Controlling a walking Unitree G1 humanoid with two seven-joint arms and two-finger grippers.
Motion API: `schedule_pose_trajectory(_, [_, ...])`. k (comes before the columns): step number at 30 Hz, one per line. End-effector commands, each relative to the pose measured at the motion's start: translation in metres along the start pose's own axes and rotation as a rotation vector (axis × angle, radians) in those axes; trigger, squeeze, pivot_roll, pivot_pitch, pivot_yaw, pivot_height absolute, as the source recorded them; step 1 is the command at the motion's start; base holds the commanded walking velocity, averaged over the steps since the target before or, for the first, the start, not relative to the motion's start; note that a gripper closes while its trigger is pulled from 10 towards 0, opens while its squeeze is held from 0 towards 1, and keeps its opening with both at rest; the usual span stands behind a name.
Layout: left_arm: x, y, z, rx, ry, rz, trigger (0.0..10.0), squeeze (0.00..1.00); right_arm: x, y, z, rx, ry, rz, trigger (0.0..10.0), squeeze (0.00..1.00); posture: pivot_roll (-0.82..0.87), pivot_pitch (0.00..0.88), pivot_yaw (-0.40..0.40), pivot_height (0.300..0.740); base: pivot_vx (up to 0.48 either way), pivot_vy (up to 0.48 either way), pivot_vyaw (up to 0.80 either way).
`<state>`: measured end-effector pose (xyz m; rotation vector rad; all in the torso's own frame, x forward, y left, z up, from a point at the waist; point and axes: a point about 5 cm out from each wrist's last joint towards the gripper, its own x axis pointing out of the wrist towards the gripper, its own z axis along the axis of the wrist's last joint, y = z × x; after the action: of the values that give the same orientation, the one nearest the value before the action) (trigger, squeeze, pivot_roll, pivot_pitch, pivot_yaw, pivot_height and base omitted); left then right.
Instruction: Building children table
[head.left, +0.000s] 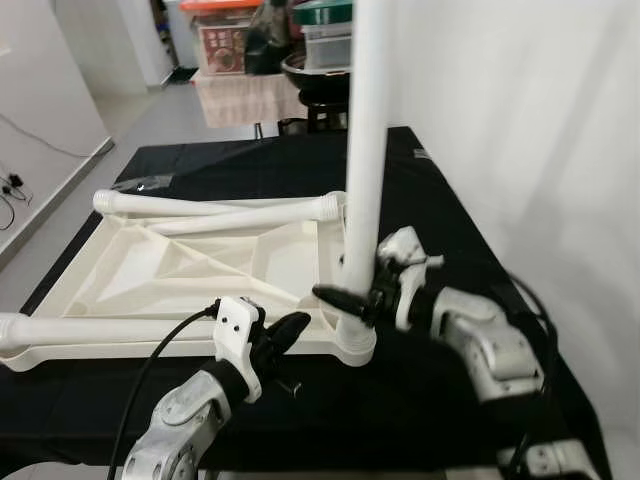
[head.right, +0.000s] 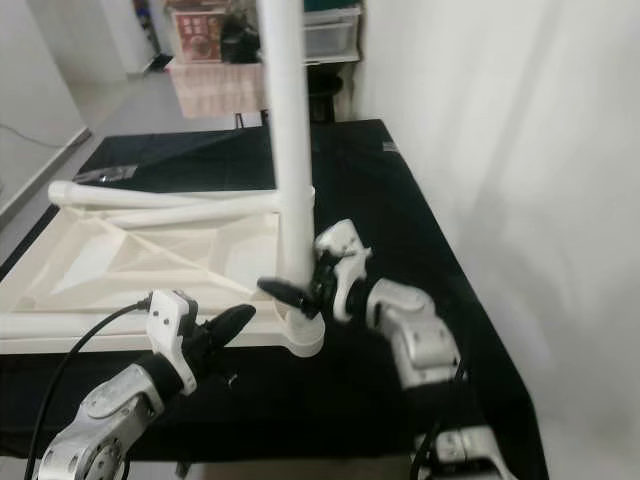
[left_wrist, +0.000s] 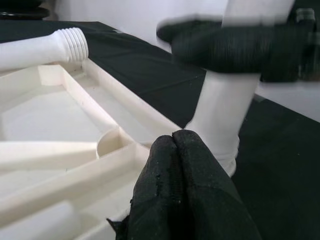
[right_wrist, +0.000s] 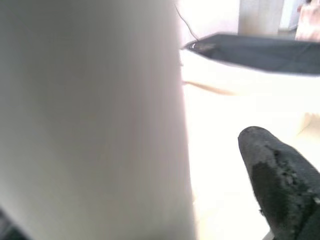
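Observation:
The white table top (head.left: 200, 265) lies upside down on a black-covered bench (head.left: 440, 200). A white table leg (head.left: 365, 150) stands upright in its near right corner socket (head.left: 352, 340). My right gripper (head.left: 340, 290) straddles the leg just above the socket. One finger crosses the leg's front. In the right wrist view a gap shows between that finger (right_wrist: 280, 170) and the leg (right_wrist: 90, 120). My left gripper (head.left: 295, 325) is shut with nothing in it, at the top's front edge beside the socket. Its fingertips (left_wrist: 175, 145) point at the leg's base (left_wrist: 220, 130).
Two loose legs (head.left: 250, 215) with threaded ends lie across the far side of the top, and another (head.left: 100, 328) lies along its front edge. A small dark part (head.left: 290, 385) lies on the cloth by my left gripper. A white wall (head.left: 540, 120) borders the right side; storage boxes (head.left: 225, 40) stand beyond.

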<state>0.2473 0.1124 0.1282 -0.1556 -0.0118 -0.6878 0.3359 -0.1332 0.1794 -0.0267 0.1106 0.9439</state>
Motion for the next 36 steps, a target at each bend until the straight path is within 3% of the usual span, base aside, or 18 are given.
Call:
schedule_pose_trajectory(1, [-0.001, 0.001, -0.002, -0.006, 0.007, 0.007, 10.0, 0.00, -0.003, -0.009, 0.001, -0.010, 0.012, 0.020, 10.0, 0.00, -0.05, 0.000, 0.011, 0.740, 0.000, 0.000, 0.00])
schedule_pose_trajectory(2, [-0.001, 0.001, -0.002, -0.006, 0.007, 0.007, 10.0, 0.00, -0.003, -0.009, 0.001, -0.010, 0.012, 0.020, 10.0, 0.00, -0.05, 0.000, 0.011, 0.740, 0.000, 0.000, 0.00])
schedule_pose_trajectory(3, [-0.001, 0.001, -0.002, -0.006, 0.005, 0.011, 10.0, 0.00, -0.008, -0.023, 0.011, -0.052, 0.030, 0.017, 10.0, 0.00, -0.05, 0.000, 0.010, 0.740, 0.000, 0.000, 0.00])
schedule_pose_trajectory(5, [-0.001, 0.000, -0.002, -0.005, 0.004, 0.012, 10.0, 0.00, -0.010, -0.033, 0.016, -0.054, 0.030, -0.013, 10.0, 0.00, -0.05, 0.000, 0.009, 0.740, 0.000, 0.000, 0.00])
schedule_pose_trajectory(7, [-0.001, 0.000, -0.002, -0.005, 0.004, 0.012, 10.0, 0.00, -0.010, -0.033, 0.016, -0.054, 0.030, -0.013, 10.0, 0.00, -0.05, 0.000, 0.009, 0.740, 0.000, 0.000, 0.00])
schedule_pose_trajectory(8, [-0.001, 0.000, -0.002, -0.005, 0.004, 0.013, 10.0, 0.00, -0.010, -0.035, 0.018, -0.041, 0.019, -0.018, 4.3, 0.00, -0.05, 0.000, 0.009, 0.740, 0.000, 0.000, 0.00])
schedule_pose_trajectory(9, [-0.001, 0.000, -0.002, -0.005, 0.004, 0.013, 10.0, 0.00, -0.009, -0.036, 0.018, -0.025, 0.009, -0.006, 0.0, 0.00, -0.04, 0.000, 0.010, 0.740, 0.000, 0.000, 0.00])
schedule_pose_trajectory(19, [-0.002, -0.001, -0.001, -0.006, 0.004, 0.013, 10.0, 0.00, -0.015, -0.021, -0.007, 0.043, 0.007, 0.030, 0.0, 0.00, -0.05, 0.000, 0.015, 0.740, 0.000, 0.000, 0.00])
schedule_pose_trajectory(23, [-0.003, -0.001, -0.001, -0.007, 0.005, 0.013, 10.0, 0.00, -0.019, -0.009, -0.027, 0.103, 0.022, -0.042, 0.0, 0.00, -0.05, 0.000, 0.013, 0.740, 0.000, 0.000, 0.00])
schedule_pose_trajectory(27, [-0.003, -0.001, -0.001, -0.007, 0.005, 0.013, 10.0, 0.00, -0.019, -0.009, -0.027, 0.103, 0.022, -0.042, 0.0, 0.00, -0.05, 0.000, 0.013, 0.740, 0.000, 0.000, 0.00])
schedule_pose_trajectory(28, [-0.005, 0.001, -0.001, -0.006, 0.007, 0.014, 10.0, 0.00, -0.001, 0.024, -0.048, 0.151, 0.038, -0.238, 0.0, 0.00, -0.07, 0.000, 0.030, 0.740, 0.000, 0.000, 0.00])
schedule_pose_trajectory(29, [-0.005, 0.001, -0.001, -0.006, 0.007, 0.014, 10.0, 0.00, -0.001, 0.024, -0.048, 0.151, 0.038, -0.238, 0.0, 0.00, -0.07, 0.000, 0.030, 0.740, 0.000, 0.000, 0.00])
schedule_pose_trajectory(30, [-0.005, 0.002, -0.002, -0.007, 0.009, 0.015, 10.0, 0.00, 0.005, 0.037, -0.051, 0.153, 0.033, -0.312, 0.0, 0.00, -0.08, 0.000, 0.037, 0.740, 0.000, 0.000, 0.00])
schedule_pose_trajectory(36, [-0.005, 0.003, -0.003, -0.008, 0.016, 0.004, 10.0, 0.00, 0.008, 0.043, -0.058, 0.168, 0.062, -0.380, 0.0, 0.00, -0.06, 0.000, 0.021, 0.740, 0.000, 0.000, 0.00])
